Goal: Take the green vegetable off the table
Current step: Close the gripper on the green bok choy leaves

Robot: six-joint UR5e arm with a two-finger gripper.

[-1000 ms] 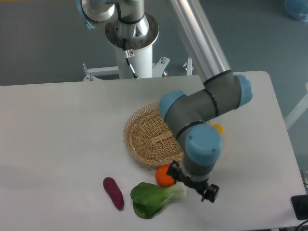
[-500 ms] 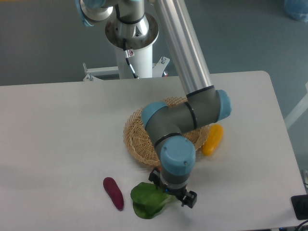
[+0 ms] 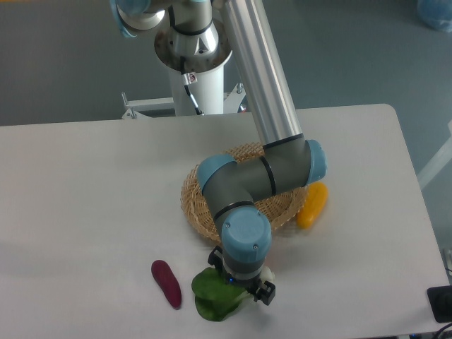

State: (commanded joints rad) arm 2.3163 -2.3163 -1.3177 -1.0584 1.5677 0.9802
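Hovering claw [image 3: 239, 291] over leafy green vegetable [image 3: 212, 296] | grip state unclear | smooth white table [image 3: 85, 198]

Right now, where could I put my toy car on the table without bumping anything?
The wide bare table left of the basket and above the purple vegetable is free. The right side past the yellow vegetable too. It's crowded around the green vegetable, under the arm.

robot lab, pedestal-mounted arm [image 3: 268, 113], white table [image 3: 85, 191]
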